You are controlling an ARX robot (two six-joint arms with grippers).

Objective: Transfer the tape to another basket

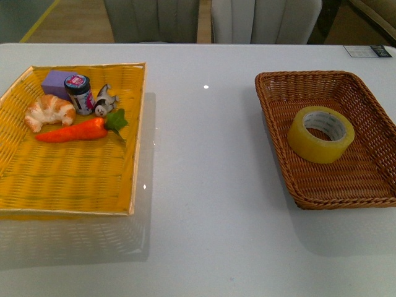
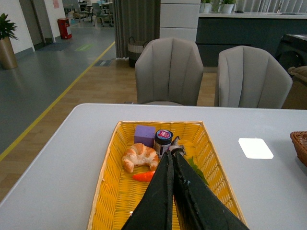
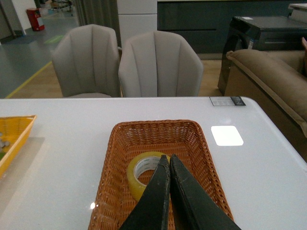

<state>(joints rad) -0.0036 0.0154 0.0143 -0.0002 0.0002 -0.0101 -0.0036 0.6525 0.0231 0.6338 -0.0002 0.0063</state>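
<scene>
We see the tape (image 1: 320, 133), a glossy translucent yellow roll with a white printed core, lying flat inside the brown woven wicker basket (image 1: 275, 120) with sloped sides. Well apart sits the flat yellow woven tray (image 1: 74, 179) holding a croissant (image 1: 49, 111), carrot (image 1: 74, 130), purple block (image 1: 57, 83) and small jar (image 1: 79, 93). Right gripper (image 3: 166, 158) hangs above the basket, fingers pressed together, gripping nothing. Left gripper (image 2: 171, 154) is likewise closed and empty over the tray. Front view shows neither arm; wrist views add chairs (image 3: 160, 64).
</scene>
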